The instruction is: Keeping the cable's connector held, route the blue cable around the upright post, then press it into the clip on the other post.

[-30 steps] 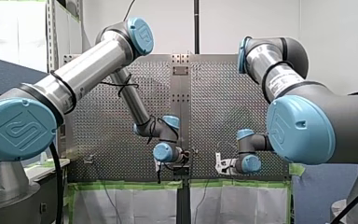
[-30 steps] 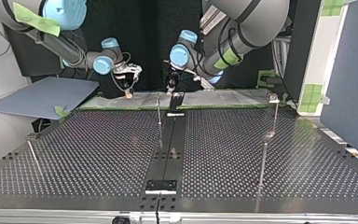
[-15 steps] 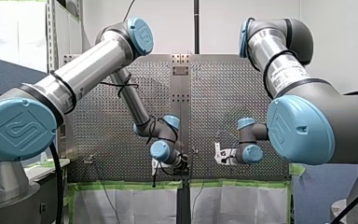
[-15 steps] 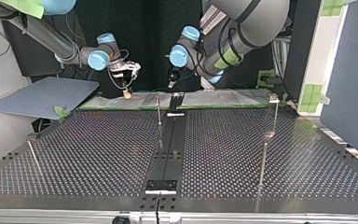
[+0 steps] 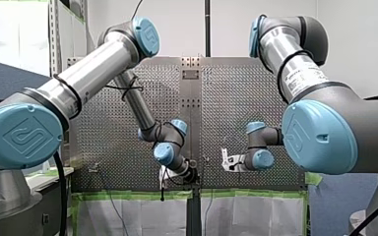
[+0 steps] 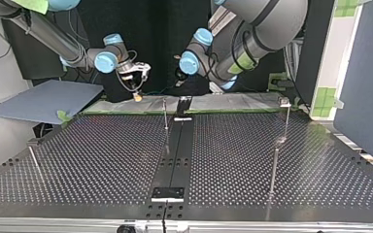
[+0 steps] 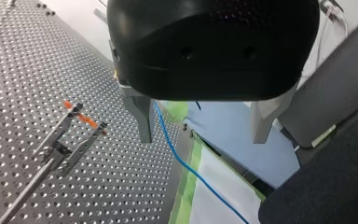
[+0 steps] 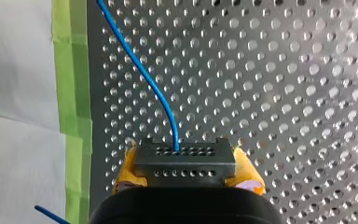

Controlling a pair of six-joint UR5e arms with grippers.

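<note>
Thin blue cable (image 8: 142,70) runs ahead fr black connector (image 8: 185,156), clamped in right tool (image 8: 186,173); left tool (image 7: 203,137) wide, cable betw fingers.

Silver arms (image 5: 91,69), blue joint caps (image 5: 319,137).

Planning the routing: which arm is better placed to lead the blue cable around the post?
Left. My right gripper is shut on the black perforated connector and must keep it; my open left gripper has the thin blue cable close beside one finger.

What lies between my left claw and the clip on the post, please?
Between left claw and clip, only bare perforated table, per the left wrist view.
</note>
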